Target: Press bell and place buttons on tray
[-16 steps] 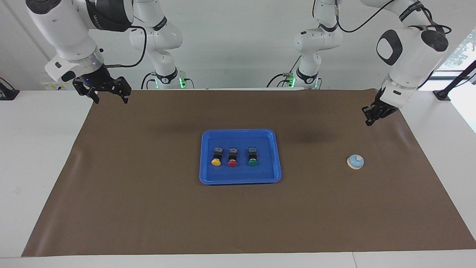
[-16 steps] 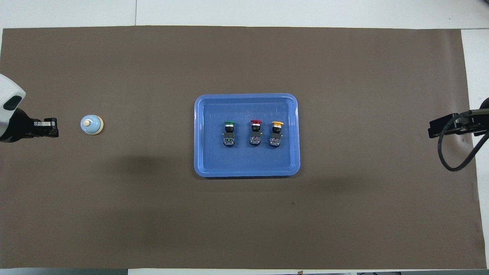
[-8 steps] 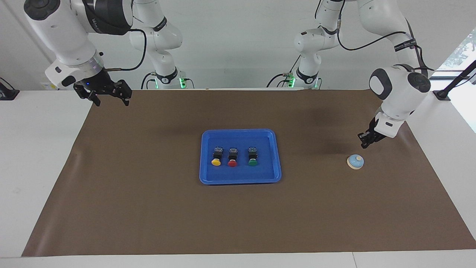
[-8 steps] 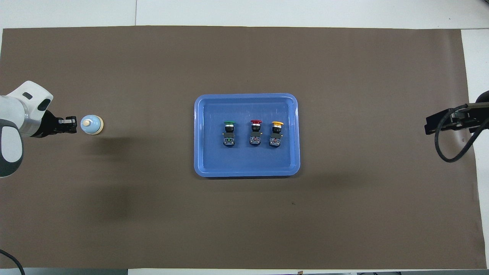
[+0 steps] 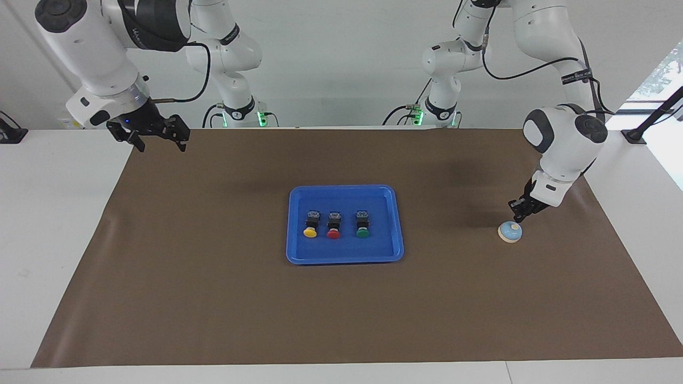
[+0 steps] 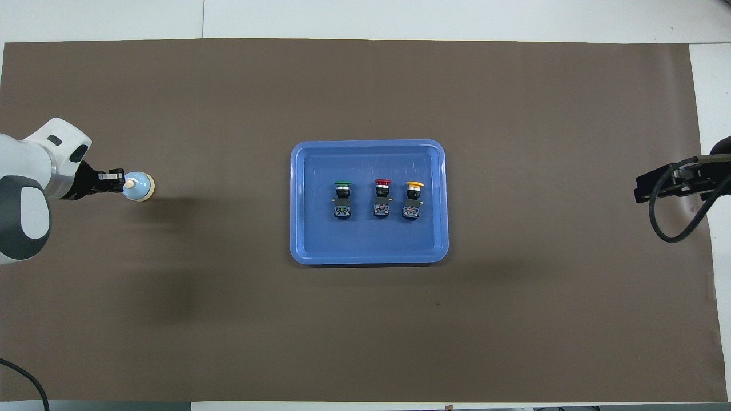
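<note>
- Just over the bell (image 5: 510,232), at the left arm's end of the bench (image 5: 341,320), the left gripper (image 5: 517,215) hangs with its fingers clenched together into one blunt tip and nothing between them.
- From the facing view the tip looks just short of the cream knob; I cannot tell whether it touches yet.
- Pressing well, to my mind, means coming straight down on the knob, not on the sloping blue dome, where the tip could slide off and nudge the bell along the brown mat (image 6: 365,319).
- A short, light push followed by a lift should do; the bell looks small and unanchored, so a sideways load could tip or shift it.
- That bell is a small round dome, light blue on top, with a cream knob and a cream base.
- Well apart from it, at mid-bench, sits the tray (image 6: 369,256), bright blue and shallow with a raised rim.
- Three buttons (image 6: 377,198) already lie in it in a row, green, red and yellow caps, black bodies pointing toward the robots.
- Over the middle of the mat's edge at its own end, the right gripper (image 5: 157,140) waits, fingers released and empty.
</note>
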